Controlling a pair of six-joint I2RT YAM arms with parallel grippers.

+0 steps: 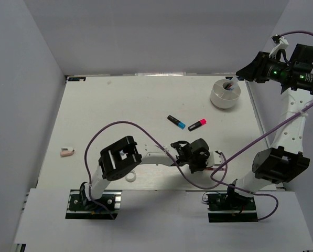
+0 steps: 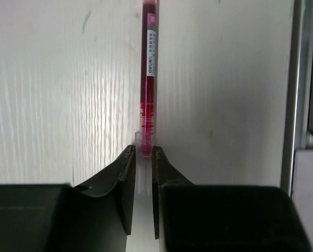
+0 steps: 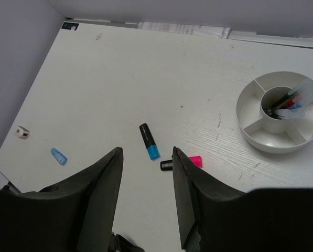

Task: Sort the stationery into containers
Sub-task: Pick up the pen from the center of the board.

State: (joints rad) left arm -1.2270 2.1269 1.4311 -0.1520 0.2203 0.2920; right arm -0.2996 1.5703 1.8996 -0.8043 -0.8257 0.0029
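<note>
A red pen (image 2: 149, 79) lies on the white table, and my left gripper (image 2: 144, 152) is shut on its clear near end, low at the table's front middle (image 1: 207, 161). My right gripper (image 3: 146, 152) is open and empty, held high over the back right corner (image 1: 249, 71) beside the round white divided dish (image 1: 219, 101). The dish (image 3: 250, 126) holds several pens (image 3: 290, 100) in its centre cup. A blue-capped black marker (image 1: 176, 122) and a pink-capped one (image 1: 197, 125) lie mid-table. A light-blue tube (image 3: 58, 156) lies at the left. A white tape ring (image 1: 130, 178) lies by the left arm.
A small pink and white item (image 1: 67, 153) lies near the table's left edge. Purple cables (image 1: 146, 137) loop over the front of the table. Grey walls close in the left, back and right sides.
</note>
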